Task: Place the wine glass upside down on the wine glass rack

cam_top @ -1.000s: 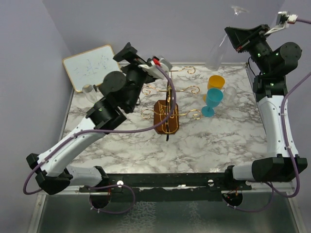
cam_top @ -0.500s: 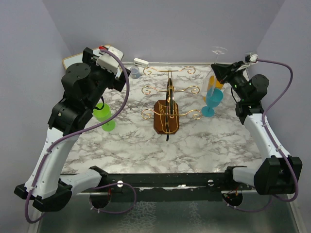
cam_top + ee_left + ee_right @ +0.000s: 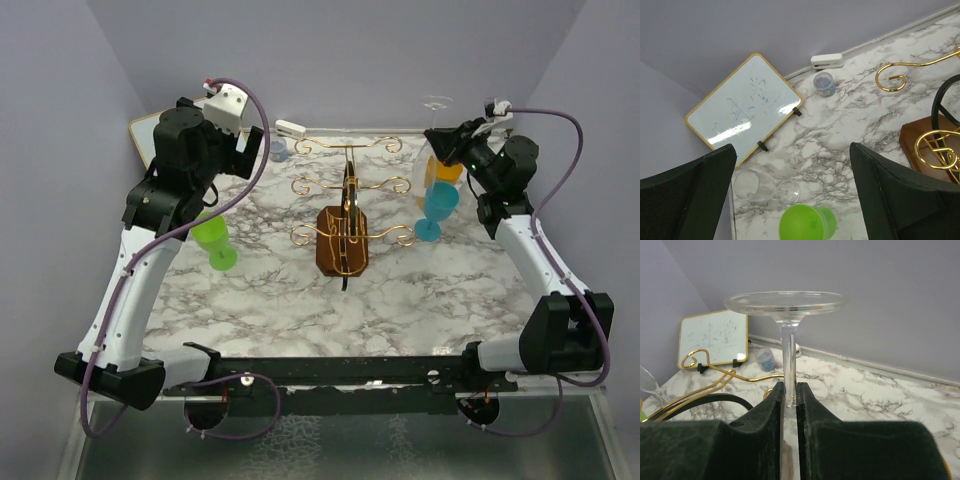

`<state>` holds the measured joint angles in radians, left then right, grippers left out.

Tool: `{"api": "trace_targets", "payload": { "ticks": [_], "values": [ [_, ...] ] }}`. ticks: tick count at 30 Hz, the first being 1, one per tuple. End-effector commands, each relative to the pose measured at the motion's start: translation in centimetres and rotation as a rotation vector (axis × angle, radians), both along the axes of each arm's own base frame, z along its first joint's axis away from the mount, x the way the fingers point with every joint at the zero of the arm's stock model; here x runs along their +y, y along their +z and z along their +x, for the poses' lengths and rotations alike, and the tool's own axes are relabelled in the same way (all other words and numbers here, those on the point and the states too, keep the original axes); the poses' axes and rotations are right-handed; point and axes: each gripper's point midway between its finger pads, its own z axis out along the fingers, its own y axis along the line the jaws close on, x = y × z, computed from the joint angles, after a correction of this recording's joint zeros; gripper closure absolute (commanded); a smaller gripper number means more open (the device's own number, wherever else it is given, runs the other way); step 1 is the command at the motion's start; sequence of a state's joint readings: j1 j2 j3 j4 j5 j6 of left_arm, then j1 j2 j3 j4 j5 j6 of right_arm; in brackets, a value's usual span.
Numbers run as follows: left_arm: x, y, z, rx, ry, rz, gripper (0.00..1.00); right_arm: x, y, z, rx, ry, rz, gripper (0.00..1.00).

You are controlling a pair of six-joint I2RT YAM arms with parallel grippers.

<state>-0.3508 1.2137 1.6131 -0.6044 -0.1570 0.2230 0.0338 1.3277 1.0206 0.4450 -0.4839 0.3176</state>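
While my right fingers (image 3: 812, 415) are pinching the stem of the clear wine glass (image 3: 786, 302), I am holding it upside down, foot up and bowl hanging below. It is up in the air just off the right side of the wine glass rack (image 3: 343, 225). It is not touching any of the gold arms, so I am judging the hanging step as not yet begun. My left fingers (image 3: 900, 192) are spread wide apart with nothing between them. They are hovering high on the rack's left side, above a green goblet (image 3: 805, 225) standing on the counter (image 3: 400, 300).

Here is what is worrying me. The stem is slim and smooth and my hold on it is narrow, so the glass could be swinging or slipping if I tilt my wrist while moving toward the rack. The bowl is hanging close over a teal goblet (image 3: 437, 205) and an orange cup (image 3: 445, 168), both standing right of the rack, and dipping low there risks toppling them. Bringing the foot onto a scroll arm off-line risks shoving the stand or jamming glass against wire.
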Motion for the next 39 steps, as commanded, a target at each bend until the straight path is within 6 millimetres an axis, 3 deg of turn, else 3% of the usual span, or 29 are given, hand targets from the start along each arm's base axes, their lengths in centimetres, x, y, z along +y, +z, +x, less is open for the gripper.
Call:
{"api": "trace_targets", "payload": {
  "ticks": [1,8,11,15,22,30,39],
  "values": [
    [0.3,1.3,0.6,-0.013,0.010,-0.093,0.00,0.1,-0.3,1.2,0.102,-0.011,0.008,0.99],
    [1.4,0.8,1.3,-0.001,0.047,-0.102,0.00,-0.9,-0.6,1.1,0.092,-0.082,0.015,0.99],
    [1.7,0.4,1.4,0.005,0.058,-0.102,0.00,-0.1,-1.1,0.2,0.080,-0.041,0.065,0.99],
    [2.4,0.1,1.4,0.006,0.073,-0.101,0.00,1.2,-1.5,-1.2,0.006,-0.026,-0.018,0.99],
    [3.3,-1.0,1.5,0.021,0.091,-0.110,0.00,2.2,-2.9,-3.0,-0.029,-0.037,0.089,0.99],
    [3.5,-1.4,1.1,0.024,0.089,-0.099,0.00,1.8,-6.6,-2.2,-0.012,-0.098,0.145,0.99],
    [3.4,-1.9,0.9,0.040,0.069,-0.074,0.01,3.1,-7.1,-1.4,-0.131,-0.030,0.076,0.99]
  ]
}}
